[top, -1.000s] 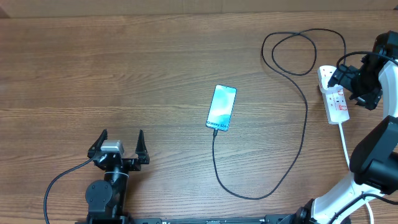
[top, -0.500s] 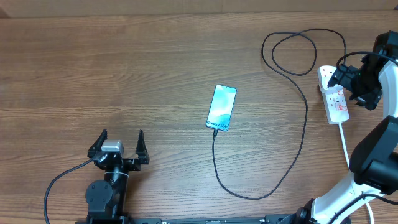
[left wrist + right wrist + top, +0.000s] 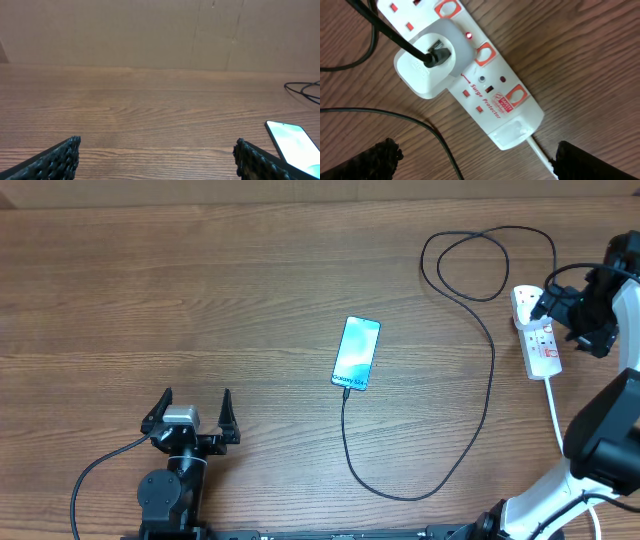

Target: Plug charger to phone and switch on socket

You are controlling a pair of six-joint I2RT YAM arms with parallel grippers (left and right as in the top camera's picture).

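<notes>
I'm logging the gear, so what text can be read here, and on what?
"Surge Protector": on the socket.
Red label beside it: too small to read.
Line at the bottom of the phone screen: too small to read for sure.

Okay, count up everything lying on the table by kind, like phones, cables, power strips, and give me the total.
phone: 1
charger cable, black: 1
power strip, white with its cord: 1
plug adapter, white, seated in the strip: 1
Total: 4
</notes>
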